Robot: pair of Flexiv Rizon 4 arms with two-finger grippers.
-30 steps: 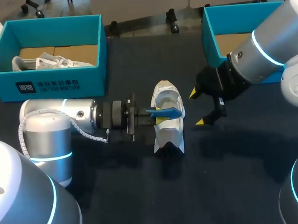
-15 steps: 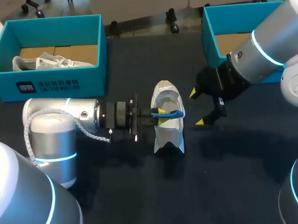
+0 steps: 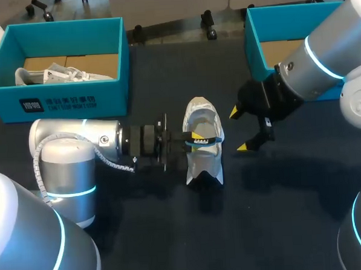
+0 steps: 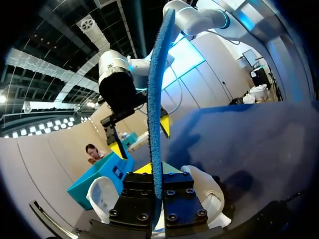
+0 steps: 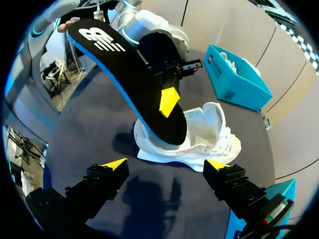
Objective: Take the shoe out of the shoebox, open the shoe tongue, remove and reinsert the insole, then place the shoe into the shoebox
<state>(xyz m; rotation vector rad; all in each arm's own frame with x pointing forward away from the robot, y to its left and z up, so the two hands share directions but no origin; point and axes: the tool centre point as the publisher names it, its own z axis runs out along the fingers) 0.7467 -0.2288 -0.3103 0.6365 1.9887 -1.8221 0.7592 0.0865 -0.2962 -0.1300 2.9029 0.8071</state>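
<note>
A white mesh sneaker (image 3: pixel 204 161) stands on its sole near the middle of the dark counter (image 3: pixel 282 226), lying lengthwise from far to near, well apart from both boxes. The left arm (image 3: pixel 78 149) comes in low across the counter from the left, and the left arm's fingers (image 3: pixel 195 135) sit right over the sneaker's opening, pinching a black insole with a blue edge (image 3: pixel 208 138) from two sides. In the left wrist view the insole (image 4: pixel 155 99) runs edge-on straight out from between those fingers (image 4: pixel 143 169), with the sneaker (image 4: pixel 212 194) just under them. From the right wrist view the insole (image 5: pixel 124 69) is tilted: its lower end is at the sneaker's (image 5: pixel 209 134) opening, though whether it touches inside cannot be told, and its other end rises back toward the left arm. The right arm's fingers (image 3: pixel 234 113) hang just to the right of the sneaker, spread wide and holding nothing, with a strip of dark counter showing between them and the sneaker's right edge; in their own view the sneaker lies beyond the two yellow tips (image 5: pixel 114 163). A teal cardboard shoebox (image 3: pixel 63 96) sits at the far left with a second white shoe (image 3: pixel 62 73) inside. Another teal shoebox (image 3: pixel 266 34) stands at the far right, its near side hidden behind the right arm (image 3: pixel 327 54).
</note>
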